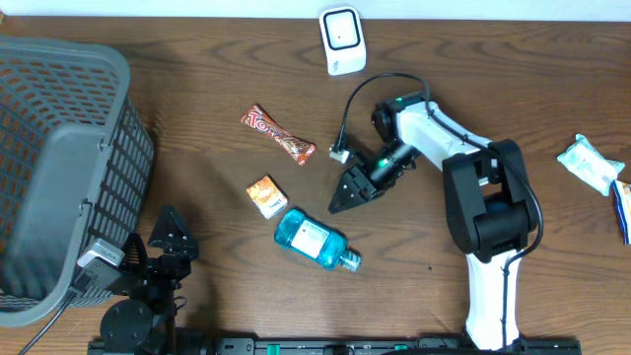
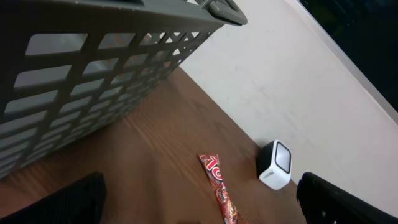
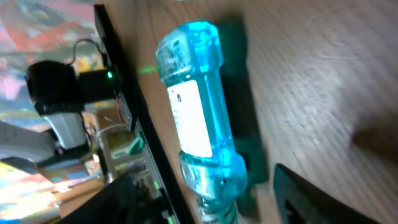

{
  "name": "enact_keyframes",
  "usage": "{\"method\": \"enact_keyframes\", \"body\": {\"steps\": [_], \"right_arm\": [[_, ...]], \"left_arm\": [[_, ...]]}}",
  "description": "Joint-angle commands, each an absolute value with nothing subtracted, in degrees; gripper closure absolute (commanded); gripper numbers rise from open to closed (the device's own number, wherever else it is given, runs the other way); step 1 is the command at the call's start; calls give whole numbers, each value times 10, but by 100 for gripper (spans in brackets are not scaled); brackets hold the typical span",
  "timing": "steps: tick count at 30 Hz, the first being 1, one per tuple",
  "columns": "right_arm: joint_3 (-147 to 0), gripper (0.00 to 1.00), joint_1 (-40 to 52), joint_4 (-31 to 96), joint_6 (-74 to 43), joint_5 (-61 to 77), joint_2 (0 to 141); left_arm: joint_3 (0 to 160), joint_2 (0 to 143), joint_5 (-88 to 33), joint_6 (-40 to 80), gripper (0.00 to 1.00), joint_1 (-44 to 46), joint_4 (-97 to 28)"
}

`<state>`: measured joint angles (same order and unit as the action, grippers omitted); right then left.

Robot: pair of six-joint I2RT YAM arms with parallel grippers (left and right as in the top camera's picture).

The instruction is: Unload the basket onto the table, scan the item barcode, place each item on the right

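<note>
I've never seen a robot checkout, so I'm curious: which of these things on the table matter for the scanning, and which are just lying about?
For the job: white scanner; blue bottle, lying closest to the right arm, likely the item.
Lying about, for now: candy bar; small orange packet; white-and-teal packet; grey basket.

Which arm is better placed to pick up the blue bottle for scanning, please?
Probably the right: the right gripper is open close beside the blue bottle, while the left gripper sits away by the basket.
</note>
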<state>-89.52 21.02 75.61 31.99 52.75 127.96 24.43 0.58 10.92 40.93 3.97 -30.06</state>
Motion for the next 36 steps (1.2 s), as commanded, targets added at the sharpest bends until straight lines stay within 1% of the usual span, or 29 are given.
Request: {"method": "enact_keyframes", "body": {"steps": [1,4,5,6,10,13,16,17,25,27,29,33,36], "right_arm": [[-908,27,245,756,362,508,1249],[-908,27,282,756,364,472,1242],[-908,22,295,755,355,452,1241],[-908,16,308,752,336,428,1241],[-908,17,367,704,191,256,1241],[-908,11,409,674,129,149,1241],[-908,2,445,663,126,126,1241],[-908,1,455,659,126,122,1241],[-892,1,492,620,93,91,1241],[-879,4,491,604,92,89,1241],[-864,9,488,587,92,90,1241],[-839,27,486,581,86,92,1241],[-829,36,487,580,86,90,1241]], "left_arm": [[243,2,116,412,2,43,-300],[243,2,116,412,2,43,-300],[243,2,116,412,2,43,-300],[243,2,116,412,2,43,-300],[243,2,116,412,2,43,-300],[243,2,116,412,2,43,-300],[243,2,116,412,2,43,-300],[243,2,116,412,2,43,-300],[243,2,116,412,2,43,-300],[243,2,116,412,2,43,-300],[243,2,116,412,2,43,-300],[243,2,116,412,2,43,-300],[243,2,116,412,2,43,-300]]}}
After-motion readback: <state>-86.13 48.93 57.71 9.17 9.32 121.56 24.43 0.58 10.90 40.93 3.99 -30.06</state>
